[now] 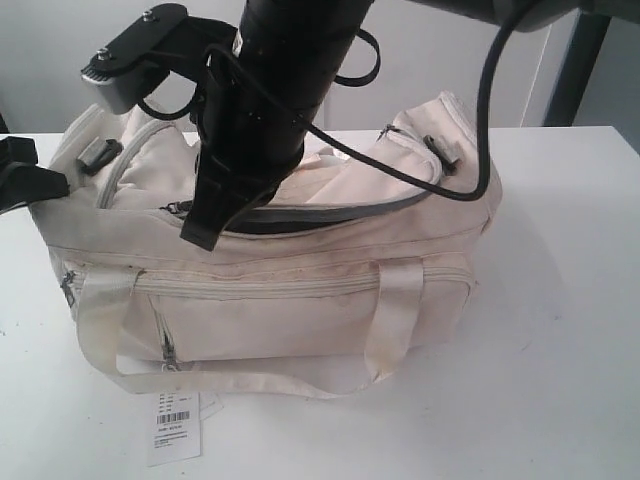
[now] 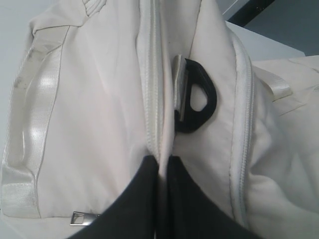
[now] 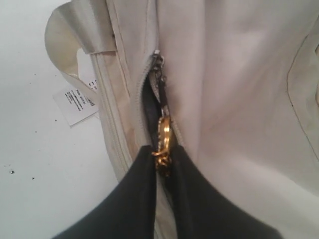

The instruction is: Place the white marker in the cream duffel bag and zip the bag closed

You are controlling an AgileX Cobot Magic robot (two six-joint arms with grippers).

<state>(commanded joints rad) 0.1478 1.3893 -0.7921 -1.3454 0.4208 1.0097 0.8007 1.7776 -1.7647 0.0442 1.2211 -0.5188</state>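
Note:
The cream duffel bag (image 1: pixel 300 270) sits upright on the white table, front pocket toward the camera. Its top zipper gapes, showing dark lining (image 1: pixel 320 218). My right gripper (image 1: pixel 200 232) reaches down from above to the left part of that zipper. In the right wrist view it (image 3: pixel 163 158) is shut on the gold zipper pull (image 3: pixel 163 134). My left gripper (image 1: pixel 50 185) is at the bag's left end, and in the left wrist view it (image 2: pixel 162 167) is shut on a fold of cream fabric beside a zipper seam. The white marker is out of view.
A white barcode tag (image 1: pixel 175 425) hangs from the bag onto the table near the front edge. A black D-ring buckle (image 2: pixel 198 97) sits on the bag's end. The right arm's cable (image 1: pixel 480 150) loops over the bag's right end.

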